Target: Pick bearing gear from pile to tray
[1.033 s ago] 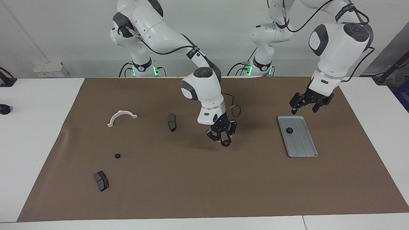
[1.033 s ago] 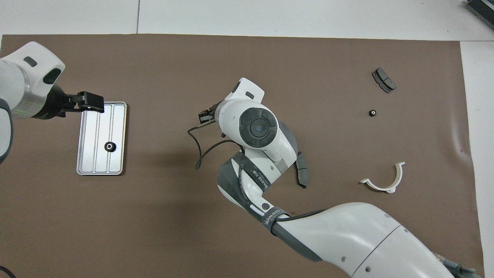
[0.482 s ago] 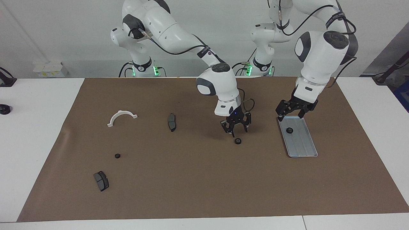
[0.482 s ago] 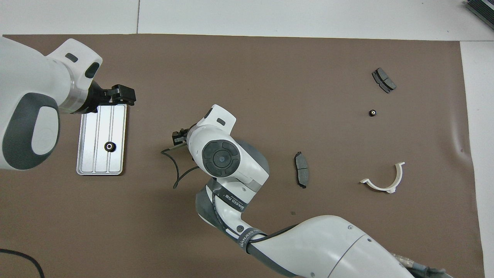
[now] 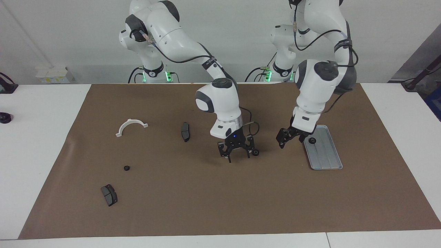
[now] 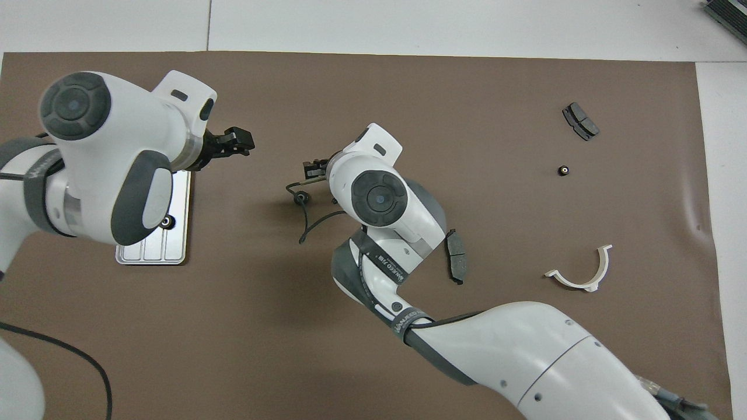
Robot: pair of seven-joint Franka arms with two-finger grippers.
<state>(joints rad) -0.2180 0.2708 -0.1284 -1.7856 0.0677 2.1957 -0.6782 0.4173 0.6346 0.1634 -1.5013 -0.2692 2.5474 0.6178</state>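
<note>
A small black gear (image 5: 255, 152) lies loose on the brown mat (image 5: 206, 199) near the middle of the counter (image 5: 41, 113), just beside the right claw (image 5: 234, 156). That claw hangs low over the mat with its fingers spread wide and nothing between them. The gear sits between it and the tray (image 5: 325, 155), which lies toward the left arm's end. A second gear (image 5: 312, 140) already rests in the tray. A third gear (image 5: 126, 168) lies toward the right arm's end.

The gear looks light, rigid and round, so it will probably roll or skid if nudged from one side. The safest hold is likely straight down, with one finger on each side of its rim.

The left claw (image 5: 291, 137) hovers over the mat just beside the tray's edge, between the tray and the loose gear; its fingers are open and empty.

Other parts lie scattered well apart toward the right arm's end: a white half-ring (image 5: 131, 126), a dark pad (image 5: 185, 131) and another pad (image 5: 109, 195). The mat is flat with slight wrinkles at one end. The white counter borders it, and a plain pale wall (image 5: 69, 34) stands by the robots.
</note>
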